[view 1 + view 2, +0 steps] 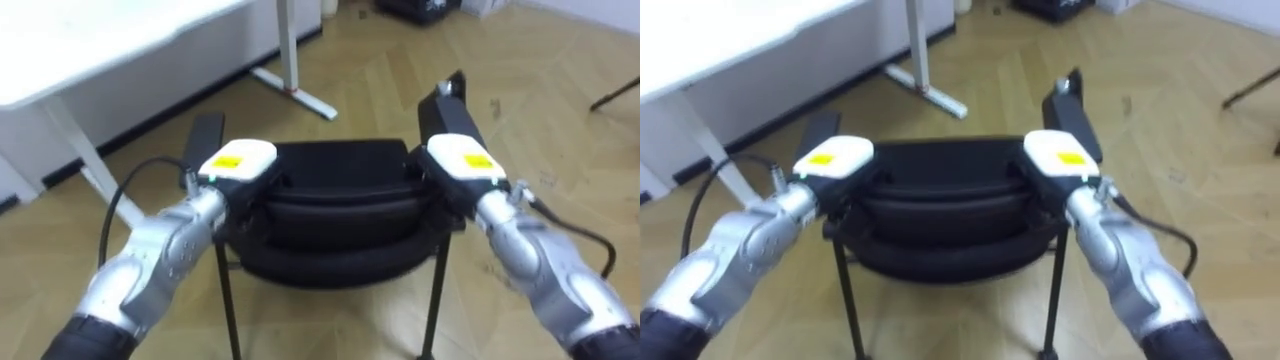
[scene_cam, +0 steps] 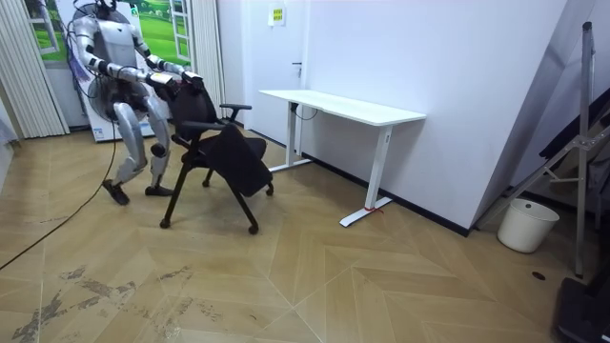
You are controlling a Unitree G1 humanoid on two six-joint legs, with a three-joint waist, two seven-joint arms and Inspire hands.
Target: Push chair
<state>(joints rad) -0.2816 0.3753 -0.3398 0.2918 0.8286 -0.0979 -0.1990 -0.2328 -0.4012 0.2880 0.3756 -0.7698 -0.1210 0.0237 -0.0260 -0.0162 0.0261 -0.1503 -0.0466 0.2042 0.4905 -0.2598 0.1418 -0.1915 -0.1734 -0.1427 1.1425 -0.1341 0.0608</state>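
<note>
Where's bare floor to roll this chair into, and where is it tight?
Bare wood floor lies open between the chair and the white bucket, in front of the desk. Tight ahead on the robot's left: the desk's leg and foot stand close by the chair.

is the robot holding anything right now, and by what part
The left robot hand and right robot hand sit on the chair, at either end of its backrest top; whether they grip it or only rest there cannot be told.

Black chair (image 1: 340,205), white desk (image 1: 100,40), white bin (image 2: 527,225), tan herringbone floor (image 1: 400,60).
</note>
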